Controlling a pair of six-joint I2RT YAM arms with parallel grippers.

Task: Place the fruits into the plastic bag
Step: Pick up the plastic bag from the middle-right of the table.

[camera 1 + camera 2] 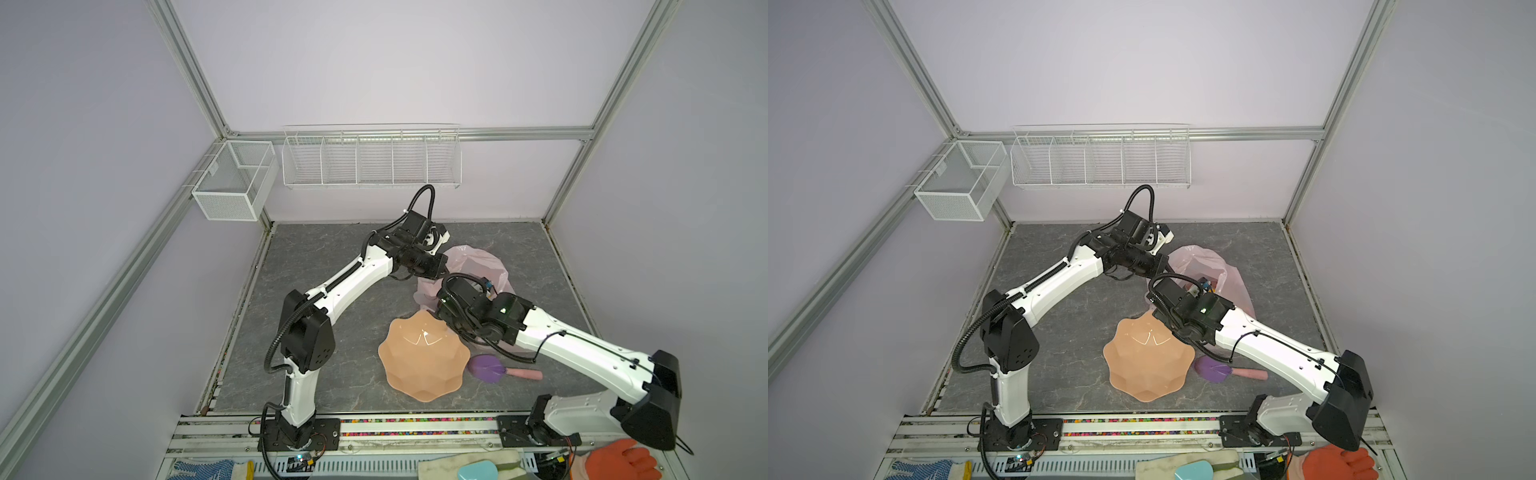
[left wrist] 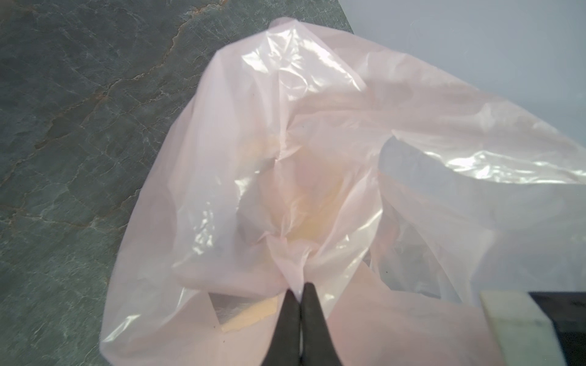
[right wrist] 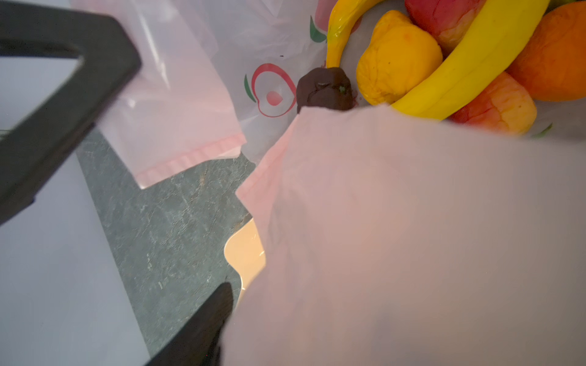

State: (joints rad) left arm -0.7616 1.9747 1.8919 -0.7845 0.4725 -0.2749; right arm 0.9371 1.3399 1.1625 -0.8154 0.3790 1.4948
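The plastic bag [image 1: 478, 262] [image 1: 1200, 257] lies at the back right of the table, pale pink with red fruit prints. My left gripper [image 2: 299, 286] is shut on a bunched fold of its rim and holds it up. In the right wrist view the fruits sit inside the bag: a banana [image 3: 475, 54], a second banana [image 3: 337, 28], a pear [image 3: 396, 60], a tangerine [image 3: 558, 54], two round red-and-yellow fruits [image 3: 494, 107] [image 3: 444, 16] and a dark round fruit [image 3: 323, 90]. My right gripper [image 3: 285, 304] is at the bag's mouth. One dark finger [image 3: 212, 320] shows; bag film hides the other.
The peach scalloped bowl [image 1: 419, 365] [image 1: 1142, 370] stands in front of the bag with nothing in it. A purple paddle with a pink handle [image 1: 488, 368] [image 1: 1214, 370] lies to its right, under the right arm. Wire baskets [image 1: 370, 160] hang on the back wall.
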